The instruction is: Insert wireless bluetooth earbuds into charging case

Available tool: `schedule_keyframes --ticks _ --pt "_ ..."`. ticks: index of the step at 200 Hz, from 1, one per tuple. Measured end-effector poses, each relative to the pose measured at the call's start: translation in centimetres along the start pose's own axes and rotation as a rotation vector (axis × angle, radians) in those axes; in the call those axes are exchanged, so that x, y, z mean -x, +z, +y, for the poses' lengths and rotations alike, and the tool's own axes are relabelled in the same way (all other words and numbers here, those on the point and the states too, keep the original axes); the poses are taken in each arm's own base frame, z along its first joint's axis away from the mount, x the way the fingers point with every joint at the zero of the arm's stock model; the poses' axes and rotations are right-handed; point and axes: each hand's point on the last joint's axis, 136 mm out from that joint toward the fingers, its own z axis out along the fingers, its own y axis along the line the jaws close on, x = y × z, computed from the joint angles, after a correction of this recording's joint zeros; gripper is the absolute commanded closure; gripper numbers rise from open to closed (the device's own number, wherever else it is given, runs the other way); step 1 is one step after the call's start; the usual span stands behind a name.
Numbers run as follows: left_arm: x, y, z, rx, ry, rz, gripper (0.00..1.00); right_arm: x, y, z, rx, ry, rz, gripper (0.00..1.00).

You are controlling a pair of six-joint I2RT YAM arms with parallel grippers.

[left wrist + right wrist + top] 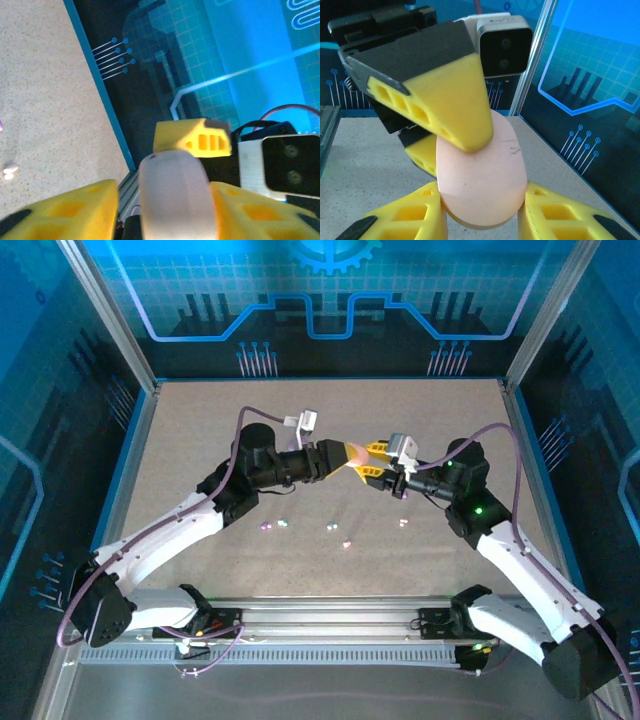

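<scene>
Earbuds (346, 543): tiny pastel specks, loose on table (200, 440) in a rough row; too small to tell long axis. From both jaws: down and toward the near edge. One pale bud (404, 522) nearest to right jaws; the rest more to the middle and left arm side. Pink pebble-shaped case (352, 462) up in the air btw. both arms. Right jaws clamped on its edges; left jaws astride its flat faces, cannot tell if gripping. Prob. need: case open first.
</scene>
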Motion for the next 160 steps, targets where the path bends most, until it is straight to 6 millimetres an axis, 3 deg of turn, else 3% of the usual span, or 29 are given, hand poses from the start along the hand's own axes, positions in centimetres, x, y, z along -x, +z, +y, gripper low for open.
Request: schedule_keyframes --ticks 25,56,84,106,160 --pt "-0.1 -0.1 0.3 0.029 0.096 0.007 0.24 -0.1 -0.1 0.6 0.038 0.048 0.024 0.66" --pt "0.2 -1.5 -0.3 0.048 0.339 -0.025 0.20 0.2 -0.1 1.3 0.102 0.115 0.063 0.66" --pt "-1.0 -3.8 -1.7 -0.023 0.689 -0.071 0.21 0.9 -0.1 1.6 0.164 0.177 0.083 0.66" --pt "-2.4 -4.5 -0.7 -0.032 0.880 -0.059 0.24 0.9 -0.1 1.9 0.207 0.214 0.097 0.66" --pt "-3.1 -4.1 -1.0 -0.089 1.072 -0.041 0.32 1.1 -0.4 3.3 0.296 0.248 0.104 0.66"
